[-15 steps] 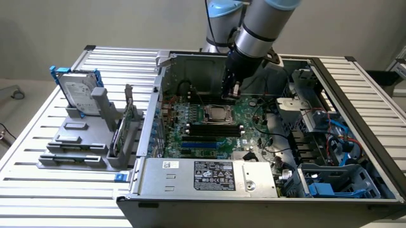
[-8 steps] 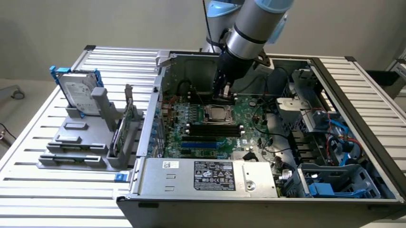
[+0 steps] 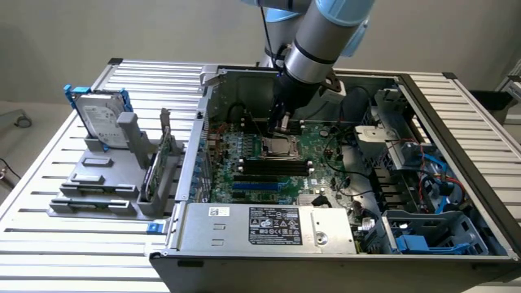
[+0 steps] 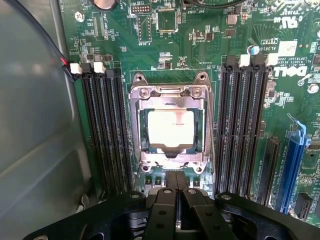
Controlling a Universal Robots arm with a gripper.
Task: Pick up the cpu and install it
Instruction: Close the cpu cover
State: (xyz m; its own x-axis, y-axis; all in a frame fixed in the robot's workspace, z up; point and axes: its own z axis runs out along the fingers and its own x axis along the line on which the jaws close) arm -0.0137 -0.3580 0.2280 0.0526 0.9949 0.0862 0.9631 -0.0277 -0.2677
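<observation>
1. Exterior view: gripper [image 3: 282, 127] hangs just over the socket [image 3: 275, 152], near the middle of the board [image 3: 326, 168].
2. Wrist view: cpu [image 4: 171, 128] lies flat inside the socket [image 4: 170, 92], between the slots [image 4: 105, 130]. Jaws closed together, gripping nothing, apart from the cpu.

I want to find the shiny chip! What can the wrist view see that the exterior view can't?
Wrist view's extras: screws on the socket, white lettering on the motherboard. Exterior view's extras: the hard drive standing in its grey rack, the whole computer case, the arm. Shared: the cpu lying in the socket, the green motherboard, the shut gripper close by.
</observation>
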